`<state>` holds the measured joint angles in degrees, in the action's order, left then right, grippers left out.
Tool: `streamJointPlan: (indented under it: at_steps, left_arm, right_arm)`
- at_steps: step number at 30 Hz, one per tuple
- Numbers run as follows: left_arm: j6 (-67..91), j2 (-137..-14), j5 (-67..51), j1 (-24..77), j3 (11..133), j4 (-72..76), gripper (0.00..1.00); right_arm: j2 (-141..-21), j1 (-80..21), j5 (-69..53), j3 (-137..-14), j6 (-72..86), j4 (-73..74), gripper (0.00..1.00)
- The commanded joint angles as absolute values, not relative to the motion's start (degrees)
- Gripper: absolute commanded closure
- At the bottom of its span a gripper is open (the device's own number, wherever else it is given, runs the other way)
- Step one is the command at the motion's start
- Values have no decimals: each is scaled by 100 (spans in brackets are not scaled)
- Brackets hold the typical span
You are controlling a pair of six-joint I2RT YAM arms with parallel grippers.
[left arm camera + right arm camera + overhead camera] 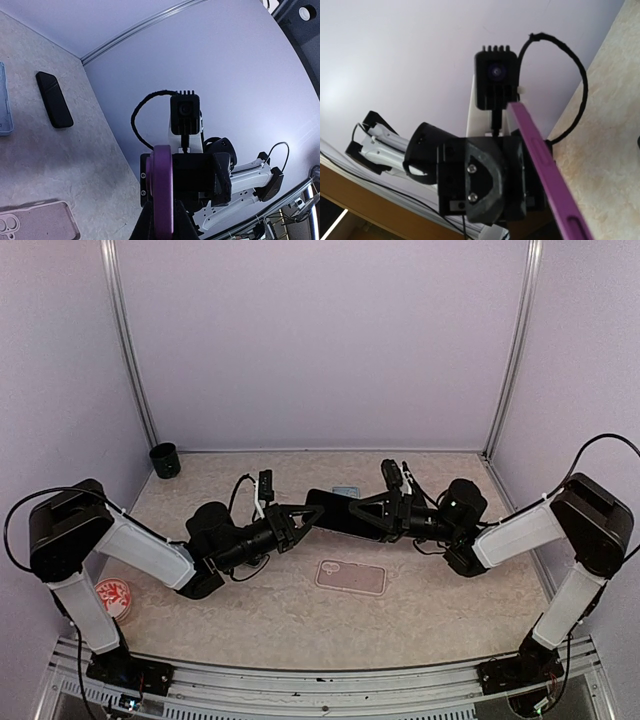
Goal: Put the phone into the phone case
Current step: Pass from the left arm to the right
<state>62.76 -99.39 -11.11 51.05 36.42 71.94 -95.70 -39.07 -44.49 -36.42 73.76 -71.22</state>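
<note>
white-shelled arms (150, 552) with black joints (black cables (583, 82) looping loose).

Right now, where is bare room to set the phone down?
Bare: the near strip between the pink case and the table edge; the far strip right of the cup. Crowded: the middle, where the left gripper and right gripper meet at the phone.

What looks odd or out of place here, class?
The phone is held in mid-air by the left gripper, while the empty phone case lies flat on the table. Nothing looks spilled or damaged.
</note>
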Motion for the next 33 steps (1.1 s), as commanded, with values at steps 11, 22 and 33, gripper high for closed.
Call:
streamJointPlan:
  at_steps: [11,22,33]
  left_arm:
    - [6233,-9957,-770,5071,3639,7367,100]
    - [6288,-10008,-897,5069,3667,7354,100]
    - [6319,-9931,-1268,4914,3552,7392,34]
  right_arm:
    - [-9669,-4032,-4553,-3524,7453,-7608,64]
    - [-9678,-4015,-4608,-3563,7395,-7518,100]
    - [-9257,-3884,-4683,-3585,7094,-6706,100]
